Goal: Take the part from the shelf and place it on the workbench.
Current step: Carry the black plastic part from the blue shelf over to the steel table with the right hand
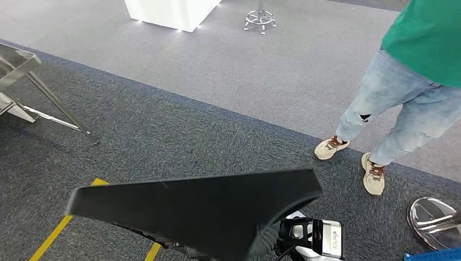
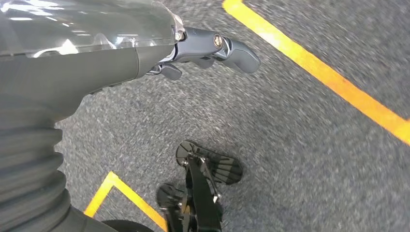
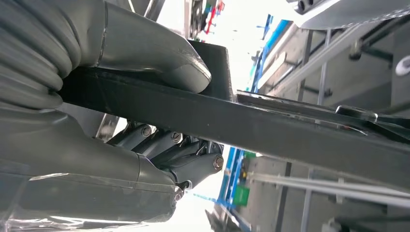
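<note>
An indoor industrial workshop or robot test hall was shown. The floor [image 1: 179,117] was covered in dark grey carpet tiling beside a lighter grey band, and yellow floor lines [image 2: 333,79] were marked across it, as is done for work zones. A metal frame on slanted legs [image 1: 38,98] was seen at one side, a white lit counter base [image 1: 171,12] and a chrome stool foot [image 1: 260,20] farther off. Blue-framed metal shelving [image 3: 309,72] was seen in the right wrist view. A person [image 1: 405,87] in jeans and trainers was standing nearby.
</note>
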